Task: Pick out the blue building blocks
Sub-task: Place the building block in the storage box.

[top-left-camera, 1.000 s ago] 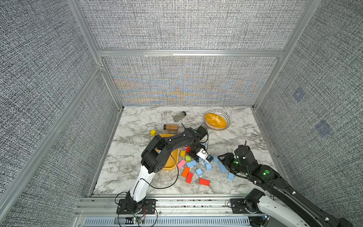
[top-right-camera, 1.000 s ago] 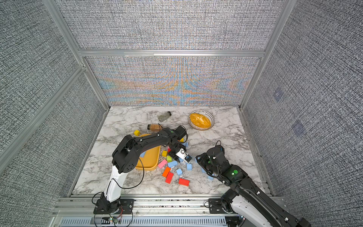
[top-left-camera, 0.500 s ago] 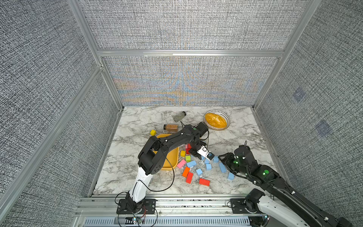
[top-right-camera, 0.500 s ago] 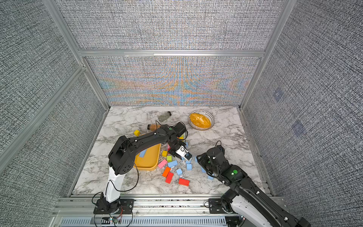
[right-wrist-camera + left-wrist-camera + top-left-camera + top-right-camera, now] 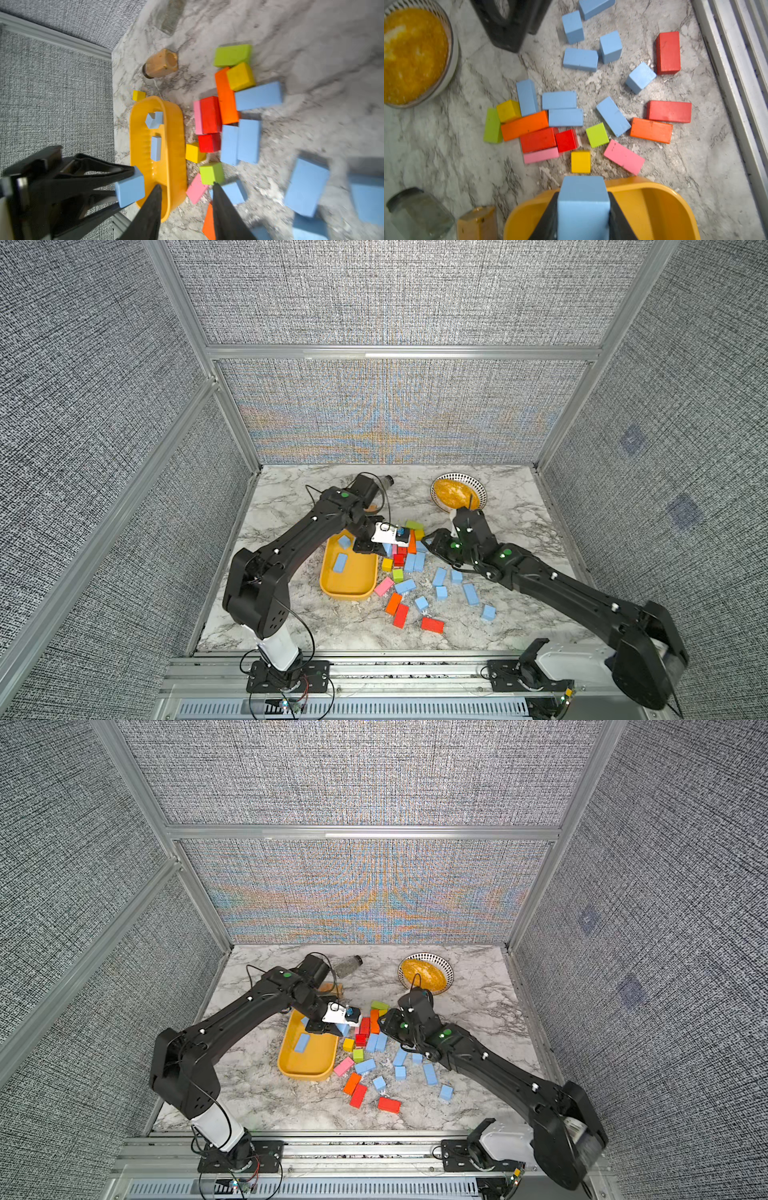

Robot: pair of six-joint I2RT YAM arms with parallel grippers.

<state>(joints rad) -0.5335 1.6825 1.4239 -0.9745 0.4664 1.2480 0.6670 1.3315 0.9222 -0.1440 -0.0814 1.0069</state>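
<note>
Within the last second my left claw had closed on a matte light-blue block from the mixed pile and brought it to the right rim of the yellow oval plastic tray, where two blue blocks lay. The grip looked firm. My right claw hung slightly parted, empty. Many loose blue blocks remained on the marble table.

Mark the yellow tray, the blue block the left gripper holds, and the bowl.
yellow tray (image 5: 357, 574): in a top view, bare floor.
blue block (image 5: 583, 205): left wrist view, front face.
bowl (image 5: 461, 476): in a top view, far rim.
</note>
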